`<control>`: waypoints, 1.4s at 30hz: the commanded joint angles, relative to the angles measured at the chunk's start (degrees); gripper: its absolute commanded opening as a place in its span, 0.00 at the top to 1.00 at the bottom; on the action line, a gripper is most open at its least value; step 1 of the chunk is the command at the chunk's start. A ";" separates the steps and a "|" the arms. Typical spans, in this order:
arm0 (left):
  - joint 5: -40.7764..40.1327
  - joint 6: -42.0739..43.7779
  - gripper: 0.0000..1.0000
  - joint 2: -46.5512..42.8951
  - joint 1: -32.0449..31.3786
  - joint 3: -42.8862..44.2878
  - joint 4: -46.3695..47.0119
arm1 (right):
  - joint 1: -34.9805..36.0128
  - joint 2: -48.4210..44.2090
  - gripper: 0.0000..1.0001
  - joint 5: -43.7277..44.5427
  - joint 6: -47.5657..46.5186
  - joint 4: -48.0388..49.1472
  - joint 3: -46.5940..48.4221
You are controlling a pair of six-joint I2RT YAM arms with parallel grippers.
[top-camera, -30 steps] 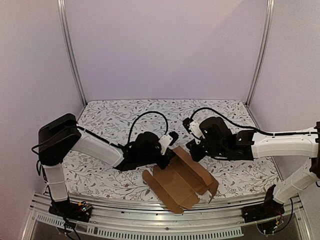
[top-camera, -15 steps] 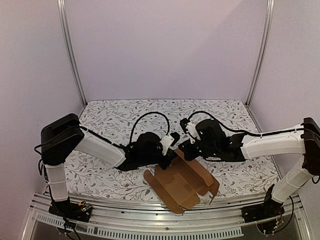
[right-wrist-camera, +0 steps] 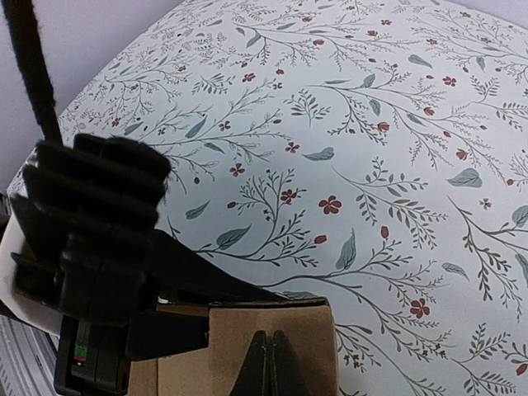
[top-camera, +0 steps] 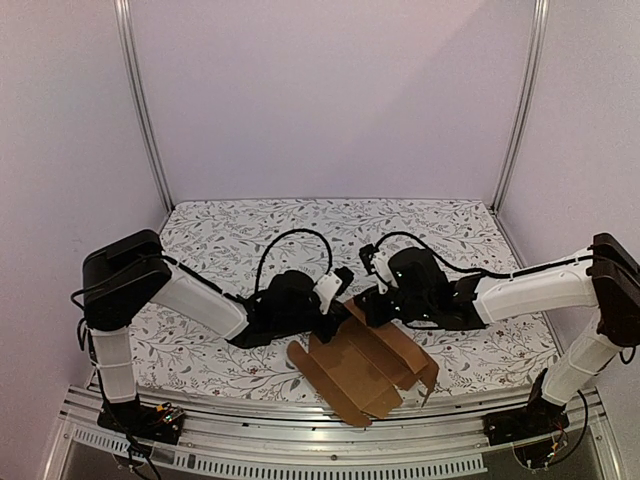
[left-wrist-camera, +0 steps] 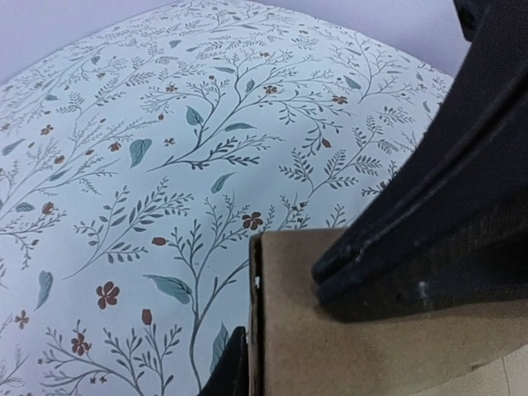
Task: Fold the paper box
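The paper box [top-camera: 360,368] lies partly folded near the table's front edge, brown and unprinted, with one flap raised at its far left corner. My left gripper [top-camera: 340,301] holds that flap. One finger [left-wrist-camera: 224,371] lies against the flap's edge [left-wrist-camera: 256,313], and the other finger is hidden. In the right wrist view a left finger [right-wrist-camera: 216,278] runs behind the flap [right-wrist-camera: 289,326]. My right gripper [right-wrist-camera: 269,340] is shut, its tips resting on the flap's face close to the top edge. The right fingers [left-wrist-camera: 412,239] show as dark bars across the cardboard.
A floral cloth [top-camera: 240,230] covers the table. Aluminium posts [top-camera: 140,110] stand at the back corners, between pale walls. A metal rail [top-camera: 300,440] runs along the near edge, and the box's front corner reaches over it. Both arms' cables [top-camera: 295,240] loop above the grippers.
My right arm has swung left, bringing its shut gripper onto the raised flap beside the left gripper. The left arm and the box have hardly moved.
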 commanded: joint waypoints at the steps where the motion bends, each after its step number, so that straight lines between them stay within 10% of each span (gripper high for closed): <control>1: -0.26 -1.27 0.85 0.19 -0.06 -2.33 1.80 | -0.27 2.17 1.00 -0.66 1.05 -1.12 -1.74; 28: -1.54 -5.35 0.77 6.66 -0.19 -0.39 12.02 | -0.20 1.58 1.00 -3.24 3.89 0.78 -3.25; 42: -0.66 -6.34 1.00 9.69 -0.12 1.66 14.41 | -0.18 1.42 1.00 -3.33 5.22 1.94 -4.55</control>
